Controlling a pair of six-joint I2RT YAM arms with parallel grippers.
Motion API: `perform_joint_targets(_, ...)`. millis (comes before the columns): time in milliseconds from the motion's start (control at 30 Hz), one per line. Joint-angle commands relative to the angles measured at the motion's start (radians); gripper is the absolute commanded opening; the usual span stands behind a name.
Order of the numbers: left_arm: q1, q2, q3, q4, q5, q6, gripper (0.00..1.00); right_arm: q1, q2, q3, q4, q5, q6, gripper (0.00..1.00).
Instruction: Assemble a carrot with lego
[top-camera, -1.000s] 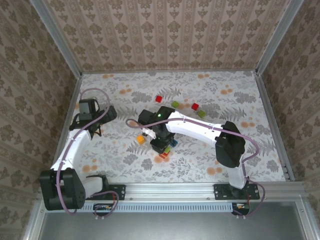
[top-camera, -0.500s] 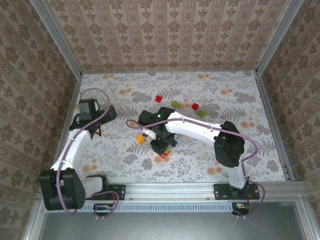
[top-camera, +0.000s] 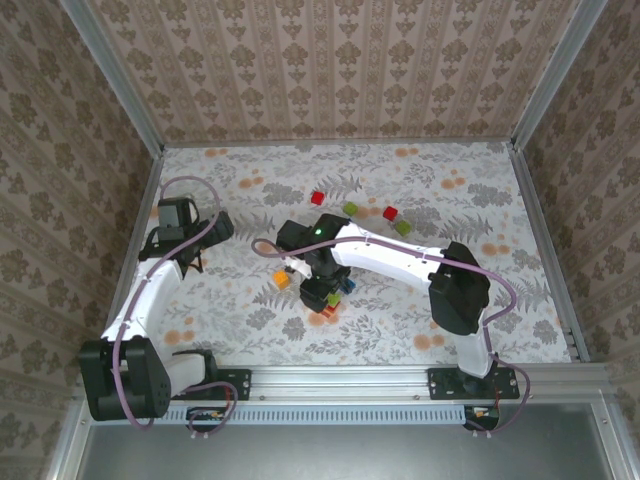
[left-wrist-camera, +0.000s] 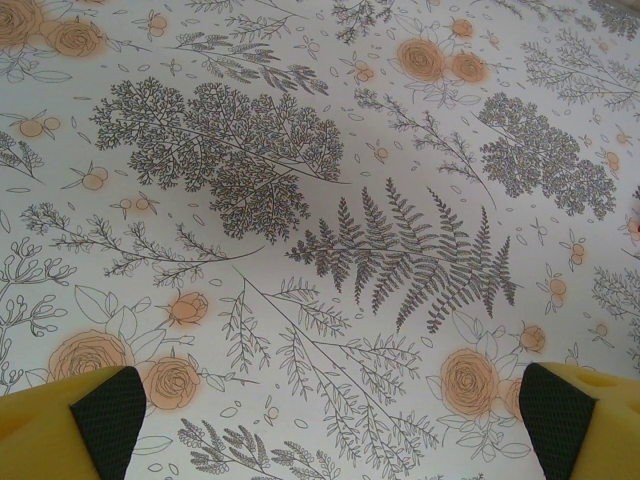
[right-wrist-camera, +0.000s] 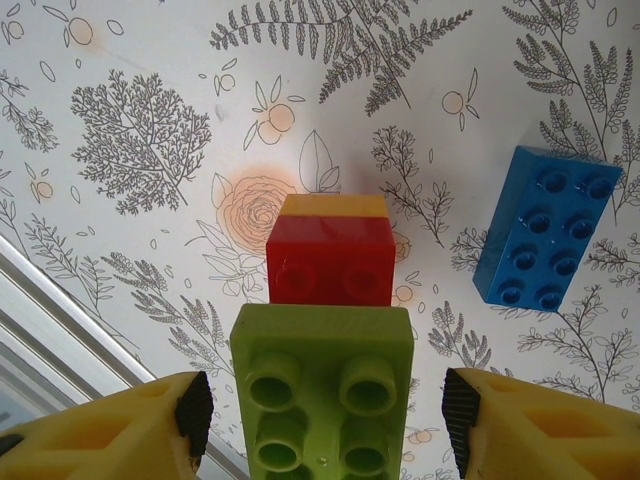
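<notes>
One table (top-camera: 250, 330) with a flowered cover carries everything. Two arms stand at its near edge.

The left arm (top-camera: 150, 290) bends up along the left side. The left gripper (left-wrist-camera: 335, 420) hangs over bare cover, its fingers spread wide with nothing between them.

The right arm (top-camera: 400, 262) reaches leftward across the middle of the table with its wrist turned down. The right gripper (right-wrist-camera: 326, 415) hangs over a small group of lego bricks just near of centre. Its fingers (right-wrist-camera: 190, 415) stand apart, and a gap shows on each side of the green brick (right-wrist-camera: 322, 385) between them, so they do not touch it.

Nine bricks can be counted. Three sit touching in a pile: the green brick, a red brick (right-wrist-camera: 330, 262) and a yellow-orange brick (right-wrist-camera: 333, 205). They are stacked, with the green on top and the yellow-orange at the bottom. One blue brick (right-wrist-camera: 545, 228) lies near them, just right of the gripper. One orange brick (top-camera: 282, 280) lies just left of it.

Farther back, well apart from the group, lie four more:
- a loose red brick (top-camera: 317, 197)
- a loose green brick (top-camera: 350, 208)
- a second loose red brick (top-camera: 390, 212)
- a second loose green brick (top-camera: 402, 228)
</notes>
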Motion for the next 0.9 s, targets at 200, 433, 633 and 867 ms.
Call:
perform_joint_targets(200,-0.007,-0.001,0.033,-0.013,0.01,0.017,1.0,-0.007,-0.131,0.051,-0.087,0.064,-0.006,0.66)
perform_joint_targets(433,-0.007,-0.003,0.031,-0.015,0.011,0.016,1.0,-0.008,-0.142,0.079,-0.096,0.044,0.002,0.34)
perform_joint_targets(633,-0.006,-0.003,0.03,-0.015,0.008,0.016,1.0,-0.008,-0.097,0.093,-0.109,0.027,0.001,0.19)
perform_joint_targets(867,-0.007,-0.004,0.03,-0.013,0.008,0.017,1.0,-0.013,-0.074,0.092,-0.106,0.024,-0.008,0.18)
